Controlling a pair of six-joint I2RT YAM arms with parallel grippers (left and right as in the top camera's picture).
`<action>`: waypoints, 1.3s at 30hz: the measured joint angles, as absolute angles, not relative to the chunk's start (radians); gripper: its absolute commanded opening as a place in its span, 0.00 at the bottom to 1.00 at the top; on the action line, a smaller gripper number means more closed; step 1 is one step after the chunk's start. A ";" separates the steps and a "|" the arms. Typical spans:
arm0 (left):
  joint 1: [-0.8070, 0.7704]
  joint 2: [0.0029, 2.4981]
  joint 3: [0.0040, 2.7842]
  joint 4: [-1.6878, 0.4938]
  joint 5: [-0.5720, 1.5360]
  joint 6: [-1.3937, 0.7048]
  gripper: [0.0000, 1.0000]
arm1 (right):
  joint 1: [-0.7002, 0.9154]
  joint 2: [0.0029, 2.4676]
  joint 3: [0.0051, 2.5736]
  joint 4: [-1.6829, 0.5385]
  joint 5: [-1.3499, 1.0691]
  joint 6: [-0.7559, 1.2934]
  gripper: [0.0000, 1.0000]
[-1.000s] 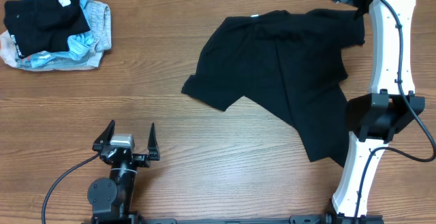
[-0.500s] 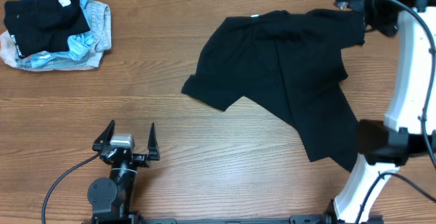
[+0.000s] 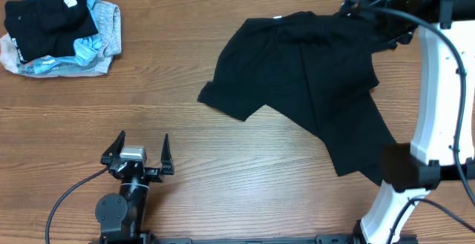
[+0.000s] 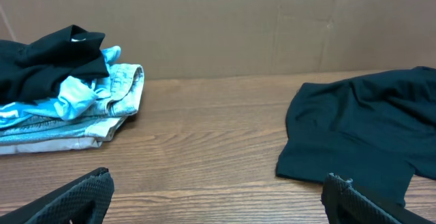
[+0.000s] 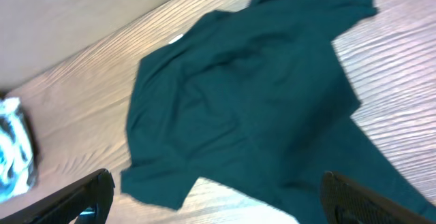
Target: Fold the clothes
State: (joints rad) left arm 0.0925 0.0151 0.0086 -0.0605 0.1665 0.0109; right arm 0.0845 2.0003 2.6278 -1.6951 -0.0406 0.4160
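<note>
While the black shirt (image 3: 312, 81) lies spread on the counter (image 3: 223, 162), my left jaws and right jaws gape wide, holding nothing.

We see soft, even light from above in all 3 views, bright enough to show the grain of the table (image 3: 223, 162) without glare. The black shirt (image 3: 312, 73) reads as a flat dark mass, its folds barely visible. Beyond the left fingers (image 4: 82, 193) the picture is sharp, with a thin shadow under the clothes pile (image 4: 68, 108). Beyond the right fingers (image 5: 75, 197) everything is smeared and soft, and the shirt takes on a greenish cast.
</note>
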 measured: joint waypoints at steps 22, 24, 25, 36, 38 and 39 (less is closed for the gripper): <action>0.093 0.015 0.008 0.168 0.361 -0.101 1.00 | 0.344 1.872 2.118 -1.651 0.328 0.774 1.00; 0.093 0.015 0.013 0.186 0.387 -0.118 1.00 | 0.295 1.872 2.118 -1.630 0.338 0.782 1.00; 0.093 0.015 0.020 0.183 0.395 -0.123 1.00 | 0.266 1.872 2.118 -1.621 0.346 0.785 1.00; 0.093 0.369 0.456 0.005 0.537 -0.058 1.00 | -0.022 1.872 2.118 -1.555 0.393 0.793 1.00; 0.093 0.492 0.569 -0.068 0.589 -0.033 1.00 | -0.047 1.872 2.118 -1.554 0.392 0.793 1.00; 0.093 0.561 0.633 -0.123 0.616 -0.015 1.00 | -0.053 1.872 2.118 -1.555 0.392 0.793 1.00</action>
